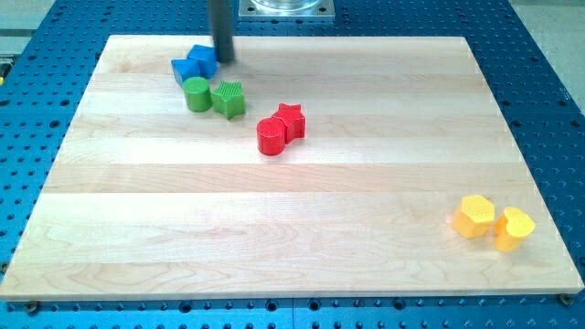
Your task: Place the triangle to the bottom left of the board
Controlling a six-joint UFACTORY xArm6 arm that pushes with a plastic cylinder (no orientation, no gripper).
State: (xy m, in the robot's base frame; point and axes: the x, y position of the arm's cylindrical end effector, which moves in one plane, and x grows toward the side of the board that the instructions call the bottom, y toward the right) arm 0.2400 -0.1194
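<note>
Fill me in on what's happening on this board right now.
A robot arm is pushing small blocks around a wooden board with my tip, which sits at the view's top left, right beside the blue blocks. One of those looks like the triangle meant for the bottom left corner, so it has far to go. A green pair sits just below, a red pair nearer the middle, and a yellow pair at the bottom right.
</note>
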